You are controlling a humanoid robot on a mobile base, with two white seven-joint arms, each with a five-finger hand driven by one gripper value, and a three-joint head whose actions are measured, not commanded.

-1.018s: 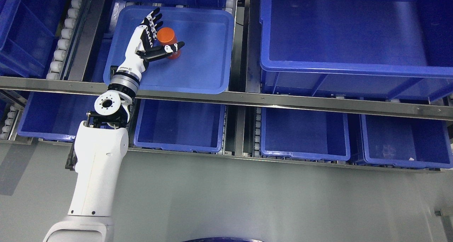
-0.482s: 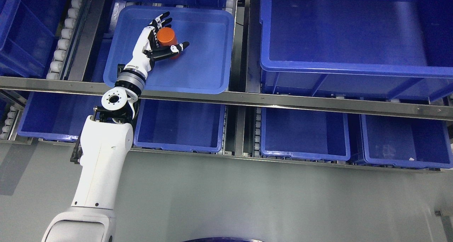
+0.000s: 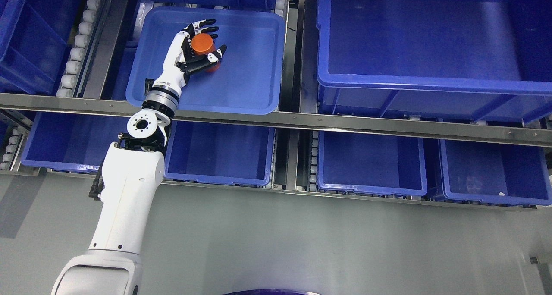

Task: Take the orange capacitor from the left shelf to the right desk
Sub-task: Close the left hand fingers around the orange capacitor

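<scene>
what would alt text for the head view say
The robot's left hand wraps its fingers around an orange capacitor standing in a shallow blue tray on a metal shelf. Other blue bins fill the shelf around and below it; grey floor lies in front.
</scene>
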